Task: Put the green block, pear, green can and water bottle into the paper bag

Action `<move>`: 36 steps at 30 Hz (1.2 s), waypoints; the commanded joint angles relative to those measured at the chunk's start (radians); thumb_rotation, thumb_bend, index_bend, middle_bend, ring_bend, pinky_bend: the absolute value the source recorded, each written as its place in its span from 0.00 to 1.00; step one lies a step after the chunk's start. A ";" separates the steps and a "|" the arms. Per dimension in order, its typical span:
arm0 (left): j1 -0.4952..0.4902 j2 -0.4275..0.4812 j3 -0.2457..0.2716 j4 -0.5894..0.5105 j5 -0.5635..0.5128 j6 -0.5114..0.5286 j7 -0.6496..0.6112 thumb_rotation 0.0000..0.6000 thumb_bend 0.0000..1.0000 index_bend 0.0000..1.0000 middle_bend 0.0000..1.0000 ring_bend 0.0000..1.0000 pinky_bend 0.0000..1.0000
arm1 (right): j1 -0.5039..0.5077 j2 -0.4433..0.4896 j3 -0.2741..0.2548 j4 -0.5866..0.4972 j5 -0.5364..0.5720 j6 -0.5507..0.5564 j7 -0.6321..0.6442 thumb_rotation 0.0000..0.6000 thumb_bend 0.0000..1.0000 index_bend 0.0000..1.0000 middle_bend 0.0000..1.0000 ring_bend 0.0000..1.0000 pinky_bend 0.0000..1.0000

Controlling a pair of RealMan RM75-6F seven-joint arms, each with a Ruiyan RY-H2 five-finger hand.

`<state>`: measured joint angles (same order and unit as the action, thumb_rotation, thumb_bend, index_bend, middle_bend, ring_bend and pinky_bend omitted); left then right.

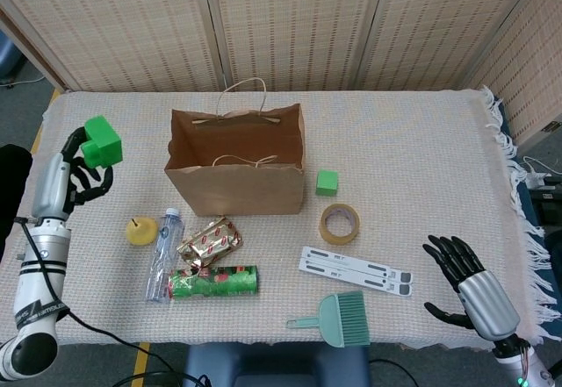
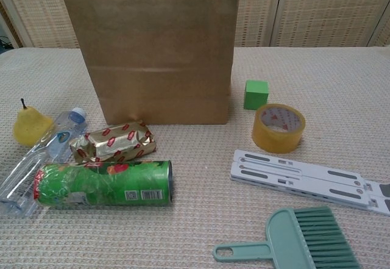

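Two robot hands: left robot hand (image 1: 81, 169) gripped a green block (image 1: 103, 140), raised left of the paper bag (image 1: 235, 173); right robot hand (image 1: 470, 282) held nothing, fingers spread, near the counter (image 1: 413, 150) front-right corner.
Hidden: bag interior seen only from the head view; both hands outside the chest view.
Open room: bare cloth behind and right of the bag.
Pear (image 2: 28, 125): upright, stem up, beside the water bottle (image 2: 38, 160).
Water bottle: lying, cap toward the bag.
Green can (image 2: 103, 183): lying crosswise, touching the bottle.
Second green block (image 2: 256, 94): right of the bag.
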<state>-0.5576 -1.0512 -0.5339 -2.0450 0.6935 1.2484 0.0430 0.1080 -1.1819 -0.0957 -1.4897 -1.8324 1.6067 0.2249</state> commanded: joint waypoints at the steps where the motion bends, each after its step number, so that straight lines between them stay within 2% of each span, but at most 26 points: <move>1: -0.122 -0.067 -0.056 -0.008 -0.092 0.002 0.075 1.00 0.55 0.61 0.61 0.58 0.68 | 0.002 0.003 -0.001 -0.004 0.006 -0.007 0.005 1.00 0.07 0.00 0.00 0.00 0.02; 5: -0.220 -0.130 -0.071 0.027 -0.157 0.000 0.135 1.00 0.55 0.61 0.61 0.58 0.69 | 0.005 0.010 0.000 -0.012 0.016 -0.019 0.014 1.00 0.07 0.00 0.00 0.00 0.02; 10: -0.329 -0.218 -0.054 0.099 -0.202 0.011 0.226 1.00 0.55 0.61 0.61 0.58 0.68 | 0.009 0.018 -0.002 -0.024 0.023 -0.031 0.024 1.00 0.07 0.00 0.00 0.00 0.02; 14: -0.395 -0.271 -0.019 0.145 -0.204 0.010 0.303 1.00 0.55 0.61 0.61 0.57 0.67 | 0.013 0.025 -0.005 -0.036 0.028 -0.045 0.027 1.00 0.07 0.00 0.00 0.00 0.02; 19: -0.458 -0.337 0.063 0.231 -0.135 0.012 0.411 1.00 0.55 0.60 0.59 0.53 0.64 | 0.014 0.033 -0.006 -0.044 0.033 -0.054 0.025 1.00 0.07 0.00 0.00 0.00 0.02; 20: -0.468 -0.344 0.083 0.251 -0.112 0.011 0.436 1.00 0.54 0.57 0.56 0.49 0.61 | 0.014 0.034 -0.006 -0.046 0.033 -0.053 0.026 1.00 0.07 0.00 0.00 0.00 0.02; 22: -0.482 -0.361 0.114 0.284 -0.067 0.006 0.470 1.00 0.51 0.46 0.44 0.37 0.50 | 0.013 0.036 -0.006 -0.046 0.034 -0.052 0.027 1.00 0.07 0.00 0.00 0.00 0.02; 25: -0.497 -0.376 0.120 0.301 -0.055 -0.001 0.490 1.00 0.45 0.21 0.17 0.14 0.31 | 0.013 0.037 -0.005 -0.045 0.033 -0.051 0.026 1.00 0.07 0.00 0.00 0.00 0.02; 27: -0.503 -0.381 0.122 0.310 -0.037 0.003 0.503 1.00 0.42 0.13 0.07 0.06 0.24 | 0.012 0.037 -0.005 -0.045 0.035 -0.051 0.025 1.00 0.07 0.00 0.00 0.00 0.02; 30: -0.504 -0.386 0.115 0.307 -0.027 0.008 0.500 1.00 0.41 0.07 0.01 0.00 0.18 | 0.011 0.038 -0.005 -0.046 0.036 -0.051 0.025 1.00 0.07 0.00 0.00 0.00 0.02; 36: -0.504 -0.379 0.108 0.300 -0.031 0.015 0.520 1.00 0.41 0.05 0.00 0.00 0.17 | 0.011 0.038 -0.006 -0.047 0.034 -0.053 0.020 1.00 0.07 0.00 0.00 0.00 0.02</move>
<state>-1.0614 -1.4313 -0.4247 -1.7449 0.6630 1.2620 0.5607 0.1191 -1.1441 -0.1013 -1.5364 -1.7984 1.5535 0.2444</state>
